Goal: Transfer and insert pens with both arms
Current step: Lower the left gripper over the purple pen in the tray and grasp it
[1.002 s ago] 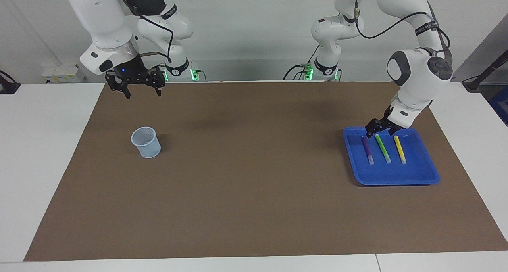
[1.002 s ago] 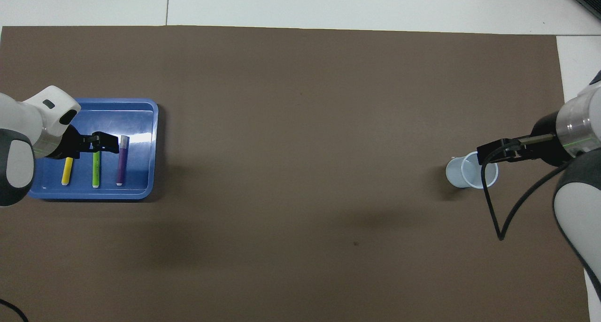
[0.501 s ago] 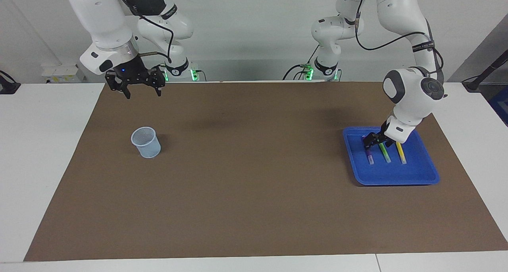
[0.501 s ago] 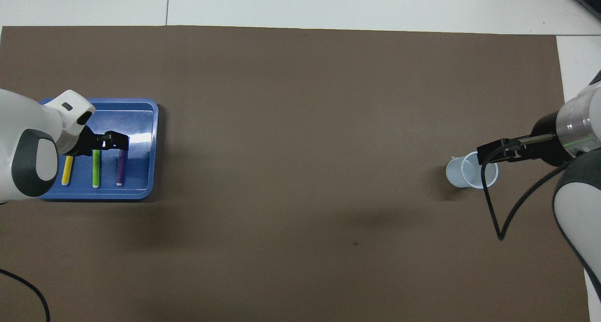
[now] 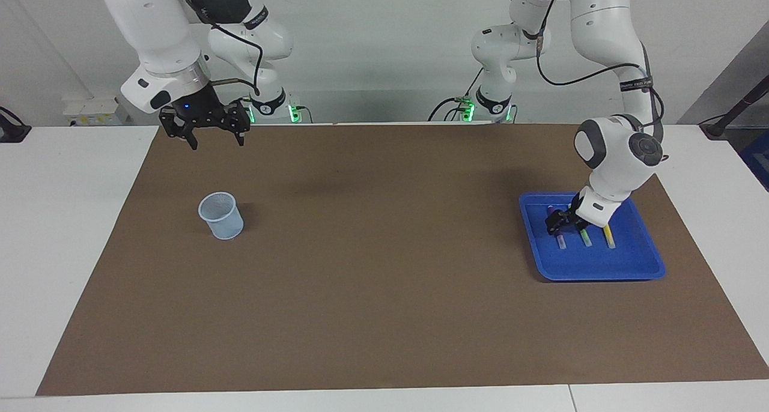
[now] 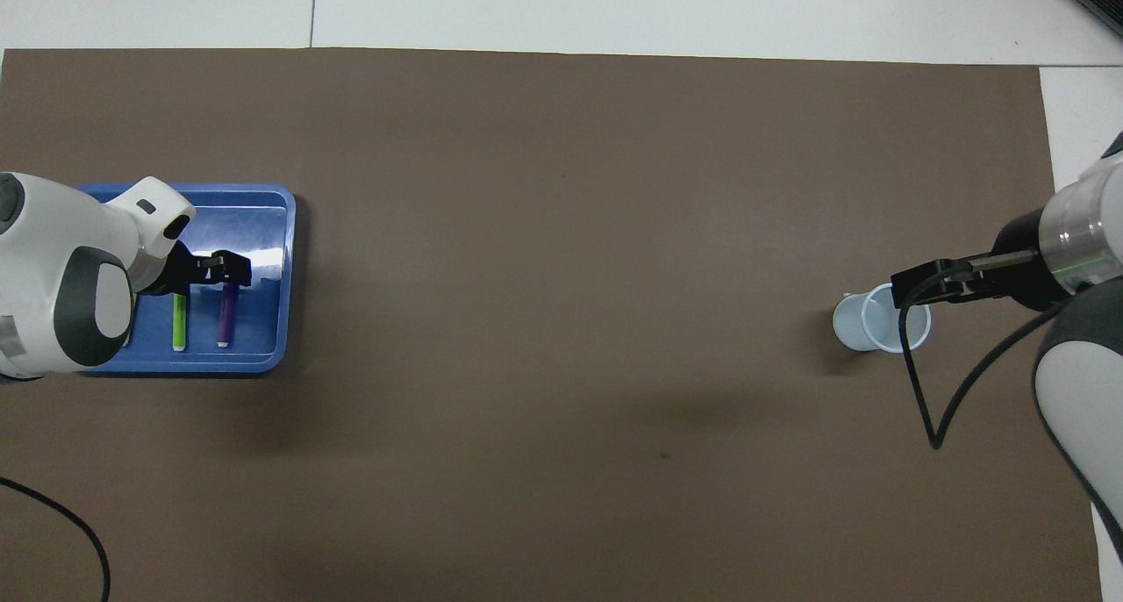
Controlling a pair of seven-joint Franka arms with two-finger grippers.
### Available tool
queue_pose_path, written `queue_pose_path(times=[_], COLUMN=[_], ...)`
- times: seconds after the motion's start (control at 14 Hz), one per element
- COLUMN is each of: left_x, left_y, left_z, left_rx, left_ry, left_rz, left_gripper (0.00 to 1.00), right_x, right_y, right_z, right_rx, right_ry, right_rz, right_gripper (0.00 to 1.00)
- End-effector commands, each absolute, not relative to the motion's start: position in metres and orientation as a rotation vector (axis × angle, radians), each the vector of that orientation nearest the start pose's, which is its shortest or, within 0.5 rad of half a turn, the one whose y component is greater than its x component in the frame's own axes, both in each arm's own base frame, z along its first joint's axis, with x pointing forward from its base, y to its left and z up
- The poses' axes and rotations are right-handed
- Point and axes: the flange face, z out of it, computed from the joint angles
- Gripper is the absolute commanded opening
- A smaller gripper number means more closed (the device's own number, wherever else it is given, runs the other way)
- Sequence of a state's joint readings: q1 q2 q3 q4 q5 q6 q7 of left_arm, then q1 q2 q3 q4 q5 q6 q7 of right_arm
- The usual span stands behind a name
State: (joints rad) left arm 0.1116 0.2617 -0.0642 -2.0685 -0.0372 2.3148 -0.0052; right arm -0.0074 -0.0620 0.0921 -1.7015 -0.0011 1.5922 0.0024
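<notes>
Jaws of left gripper (image 5: 559, 224) down over purple pen (image 5: 560, 240) in blue tray (image 5: 601, 271), width indiscernible; right gripper (image 5: 216, 138) jaws wide, waiting above mat (image 5: 384, 292).

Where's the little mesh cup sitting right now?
The mesh cup stands upright on the brown mat toward the right arm's end of the table, apart from the blue tray at the left arm's end. The right tool hangs above the mat near it.
</notes>
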Motion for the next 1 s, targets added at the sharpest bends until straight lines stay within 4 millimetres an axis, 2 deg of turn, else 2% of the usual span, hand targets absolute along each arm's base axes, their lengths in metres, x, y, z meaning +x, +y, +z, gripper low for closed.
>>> queue_pose_path(times=[0.0, 0.07, 0.14, 0.21, 0.43, 0.5, 0.72, 0.93], left_x=[0.571, 0.571, 0.571, 0.571, 0.57, 0.571, 0.569, 0.57], left_y=[0.03, 0.03, 0.03, 0.03, 0.027, 0.026, 0.027, 0.026], left_z=[0.289, 0.289, 0.288, 0.289, 0.288, 0.288, 0.287, 0.287], left_rx=[-3.191, -3.191, -3.191, -3.191, -3.191, -3.191, -3.19, -3.188], left_ry=[-0.124, -0.124, -0.124, -0.124, -0.119, -0.119, -0.141, -0.171], left_rz=[-0.028, -0.028, -0.025, -0.028, -0.025, -0.027, -0.032, -0.038], left_gripper=[0.87, 0.83, 0.72, 0.59, 0.07, 0.0, 0.0, 0.0], right_x=[0.532, 0.532, 0.532, 0.532, 0.532, 0.529, 0.521, 0.521], right_y=[0.043, 0.044, 0.044, 0.043, 0.043, 0.043, 0.039, 0.032], right_z=[0.601, 0.601, 0.601, 0.601, 0.601, 0.604, 0.618, 0.624], right_rx=[-3.131, -3.131, -3.131, -3.131, -3.131, -3.13, -3.134, -3.135], right_ry=[-0.119, -0.121, -0.121, -0.119, -0.119, -0.119, -0.107, -0.093], right_rz=[0.059, 0.059, 0.059, 0.059, 0.061, 0.068, 0.025, -0.004], right_gripper=[1.0, 1.0, 1.0, 1.0, 1.0, 1.0, 1.0, 1.0])
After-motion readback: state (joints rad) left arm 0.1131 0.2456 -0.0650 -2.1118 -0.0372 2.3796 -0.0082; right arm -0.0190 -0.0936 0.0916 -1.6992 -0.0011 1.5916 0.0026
